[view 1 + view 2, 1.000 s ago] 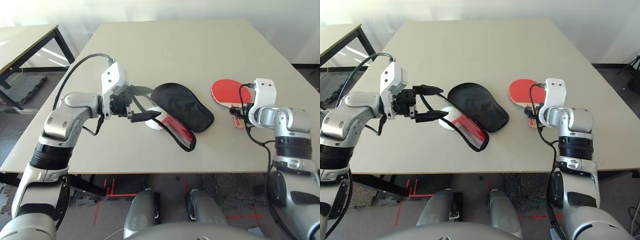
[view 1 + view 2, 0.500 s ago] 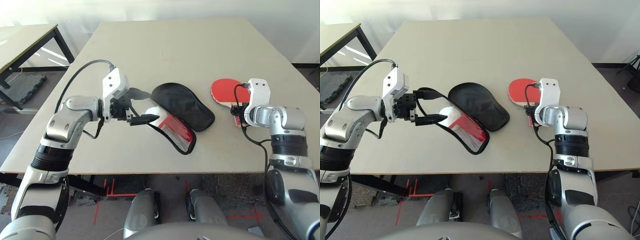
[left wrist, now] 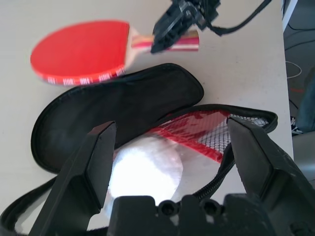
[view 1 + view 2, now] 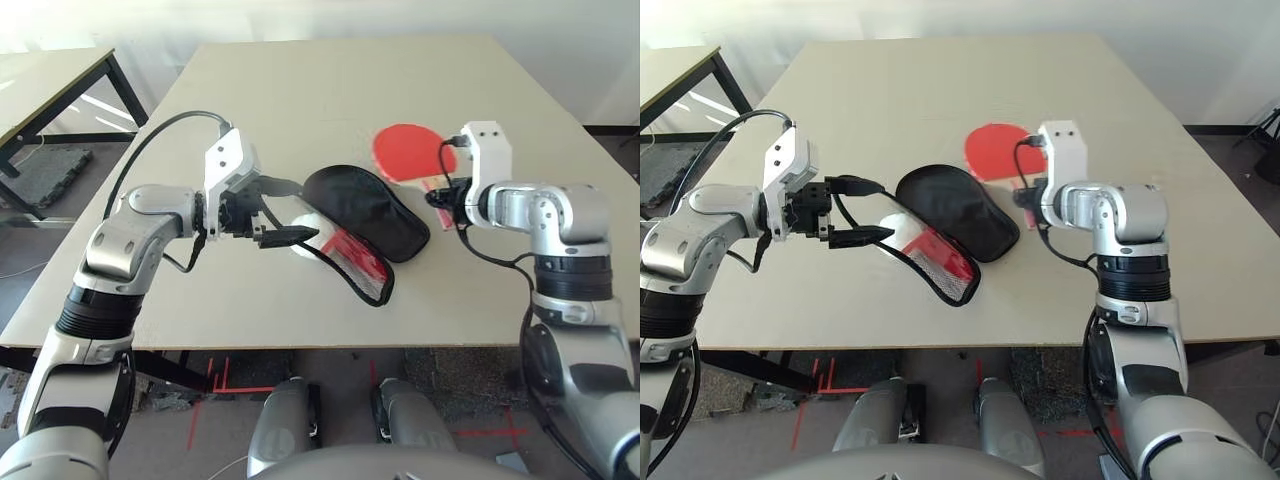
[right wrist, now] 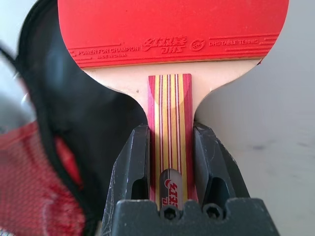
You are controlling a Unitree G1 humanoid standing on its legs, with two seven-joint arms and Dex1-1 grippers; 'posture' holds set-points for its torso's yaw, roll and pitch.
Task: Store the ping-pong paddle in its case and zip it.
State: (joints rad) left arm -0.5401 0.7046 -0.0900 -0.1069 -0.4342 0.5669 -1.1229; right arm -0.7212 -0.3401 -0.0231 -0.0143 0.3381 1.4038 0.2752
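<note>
My right gripper (image 4: pixel 440 192) is shut on the striped wooden handle of the ping-pong paddle (image 4: pixel 405 152), holding it in the air with its red face over the far right edge of the case (image 4: pixel 365 212). In the right wrist view the fingers (image 5: pixel 130 162) clamp both sides of the handle. The case lies unzipped on the table, black half flat, red mesh half (image 4: pixel 355 258) towards me, with a whitish bundle (image 3: pixel 142 169) in its mouth. My left gripper (image 4: pixel 307 208) is open at the case's left end, its fingers spread by the black zipper rim.
The beige table (image 4: pixel 330 90) has wide bare room behind and to both sides of the case. A second table (image 4: pixel 50 80) stands off to the left. The near table edge runs just in front of the case.
My right gripper has shut on the paddle's handle, lifted it off the table and carried it left towards the case. The left gripper stayed open and almost still at the case's left end.
</note>
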